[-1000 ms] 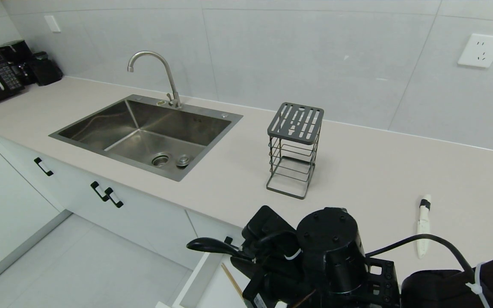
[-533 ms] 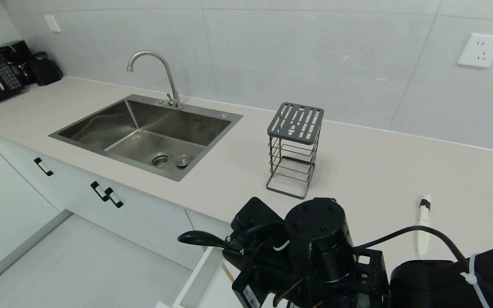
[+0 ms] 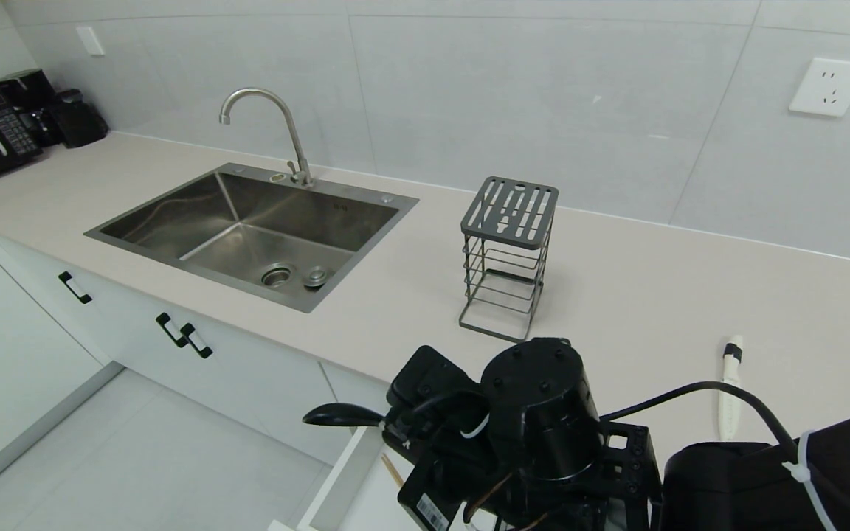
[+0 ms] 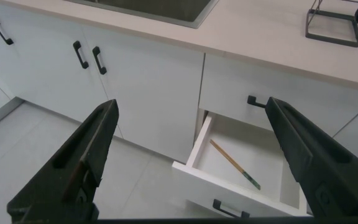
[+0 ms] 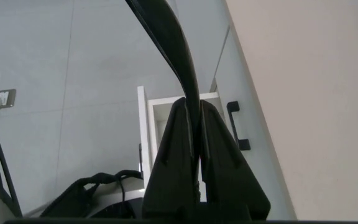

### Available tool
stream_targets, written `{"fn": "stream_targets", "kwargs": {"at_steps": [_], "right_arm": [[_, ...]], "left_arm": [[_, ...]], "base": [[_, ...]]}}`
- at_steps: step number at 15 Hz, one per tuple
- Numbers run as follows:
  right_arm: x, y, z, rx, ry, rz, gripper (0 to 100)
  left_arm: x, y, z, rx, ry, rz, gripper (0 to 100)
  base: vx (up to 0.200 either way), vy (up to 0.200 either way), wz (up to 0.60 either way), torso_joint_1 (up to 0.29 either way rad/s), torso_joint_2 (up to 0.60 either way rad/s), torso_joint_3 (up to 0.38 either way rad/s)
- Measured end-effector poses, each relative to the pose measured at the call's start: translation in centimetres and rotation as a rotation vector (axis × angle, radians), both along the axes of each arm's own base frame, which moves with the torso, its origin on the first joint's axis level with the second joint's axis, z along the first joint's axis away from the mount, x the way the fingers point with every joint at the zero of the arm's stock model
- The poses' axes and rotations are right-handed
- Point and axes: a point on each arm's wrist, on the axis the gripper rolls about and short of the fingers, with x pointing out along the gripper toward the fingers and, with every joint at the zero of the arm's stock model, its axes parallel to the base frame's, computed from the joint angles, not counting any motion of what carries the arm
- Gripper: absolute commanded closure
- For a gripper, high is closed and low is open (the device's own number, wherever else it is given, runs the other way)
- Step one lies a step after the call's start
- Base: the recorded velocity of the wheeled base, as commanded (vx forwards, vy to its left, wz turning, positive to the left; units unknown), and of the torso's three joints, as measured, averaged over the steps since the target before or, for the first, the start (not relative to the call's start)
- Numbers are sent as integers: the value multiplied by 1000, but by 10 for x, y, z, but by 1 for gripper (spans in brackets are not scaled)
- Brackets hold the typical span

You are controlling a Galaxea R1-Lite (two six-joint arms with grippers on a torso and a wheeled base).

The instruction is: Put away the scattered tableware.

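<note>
A black spoon (image 3: 340, 415) sticks out past the counter's front edge, above the open white drawer (image 3: 336, 483). My right gripper (image 3: 400, 432) is shut on its handle; in the right wrist view the slim black spoon handle (image 5: 169, 43) runs out from between the closed fingers (image 5: 219, 155) of that gripper (image 5: 193, 111). My left gripper (image 4: 197, 155) is open and empty, held back from the open drawer (image 4: 197, 152), where a wooden chopstick (image 4: 235, 163) lies. A white knife (image 3: 727, 387) with a black band lies on the counter at the right.
A dark wire utensil rack (image 3: 510, 258) stands mid-counter, its base also in the left wrist view (image 4: 334, 25). A steel sink (image 3: 248, 228) with a faucet (image 3: 263, 125) is at the left. Cabinet doors with black handles (image 3: 181, 335) sit below the counter edge.
My right arm has carried the black spoon leftward, farther out past the counter edge over the drawer. The knife and rack have stayed put.
</note>
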Motion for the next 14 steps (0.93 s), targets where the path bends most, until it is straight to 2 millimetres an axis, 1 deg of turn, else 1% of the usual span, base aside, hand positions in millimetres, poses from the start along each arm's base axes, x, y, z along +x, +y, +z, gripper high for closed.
{"fn": "stream_targets", "kwargs": {"at_steps": [2, 5, 10, 14], "right_arm": [[0, 0, 0, 1, -1, -1, 100], [1, 2, 3, 11, -6, -2, 100], [3, 6, 5, 5, -4, -2, 100], [4, 12, 12, 8, -4, 1, 100]], "left_arm": [[0, 0, 0, 0, -1, 0, 0], [0, 0, 0, 0, 0, 0, 0], [0, 0, 0, 1, 0, 0, 0], [0, 0, 0, 1, 1, 0, 0]], "base": [[0, 0, 0, -50, 94, 52], [0, 0, 0, -181, 356, 175], [0, 0, 0, -269, 535, 264], [0, 0, 0, -275, 544, 262]]}}
